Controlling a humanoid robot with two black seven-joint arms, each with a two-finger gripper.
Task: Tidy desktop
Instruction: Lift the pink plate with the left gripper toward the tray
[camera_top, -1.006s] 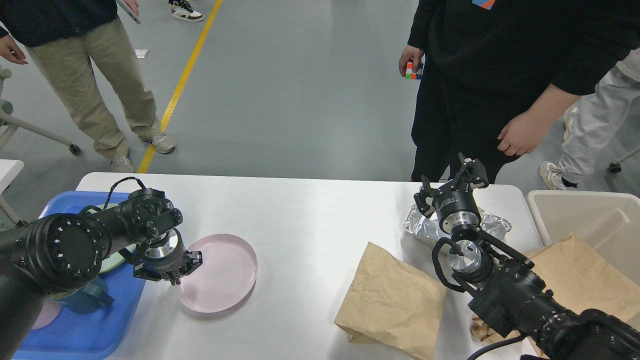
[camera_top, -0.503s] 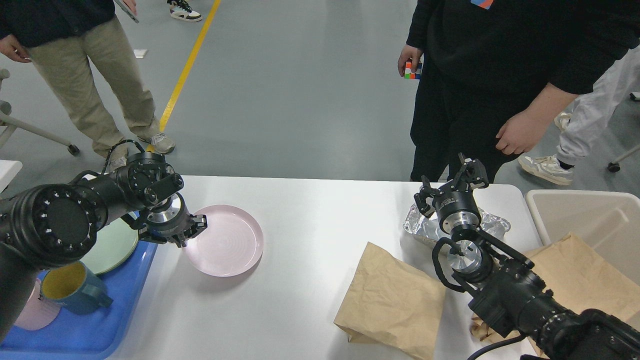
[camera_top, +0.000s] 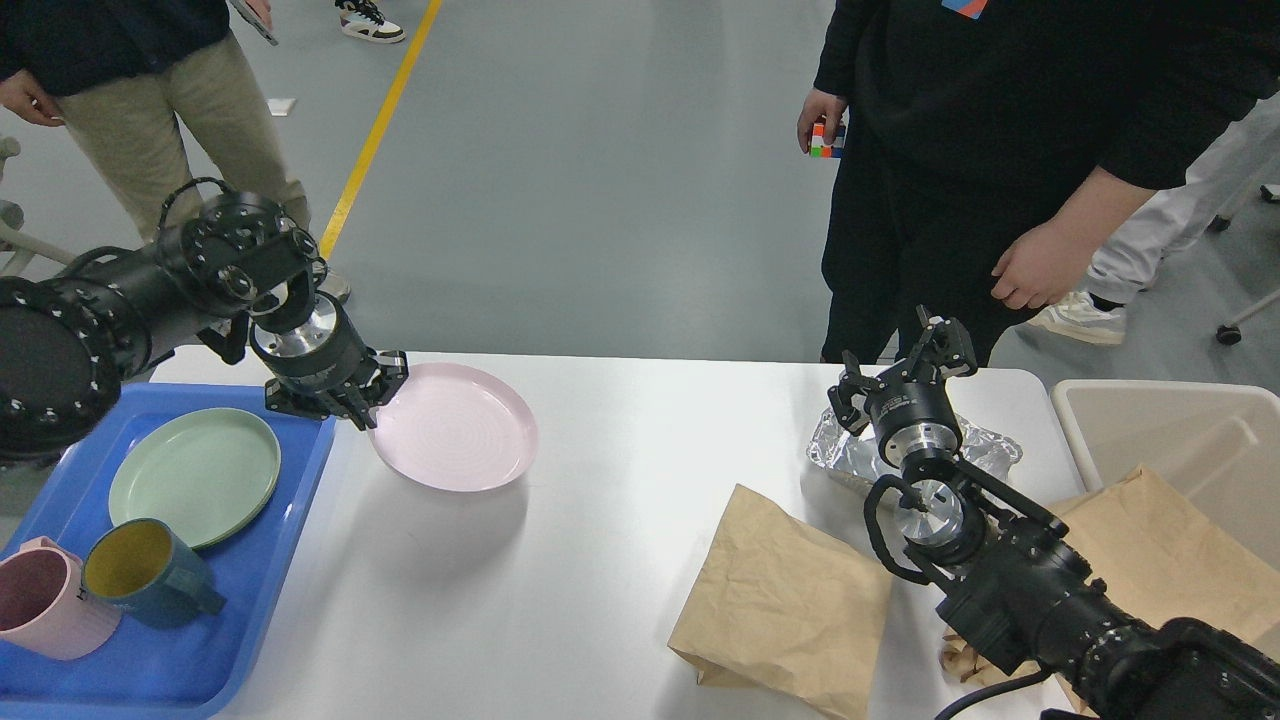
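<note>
Lifted off the table (camera_top: 600, 560) now, the pink plate (camera_top: 455, 427) hangs by its rim in my left claw (camera_top: 345, 400) (pinched shut) beside the blue tray (camera_top: 290, 560). A thin edge grip could slip. My right claw (camera_top: 905, 370) looks open, empty.

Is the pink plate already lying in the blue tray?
No, the pink plate is held at its rim by the left gripper above the desktop, beside the blue tray, not in it.

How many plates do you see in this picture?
2: a round pink plastic plate held over the white desktop by the left pincer, and a round green plate in the blue plastic tray.
</note>
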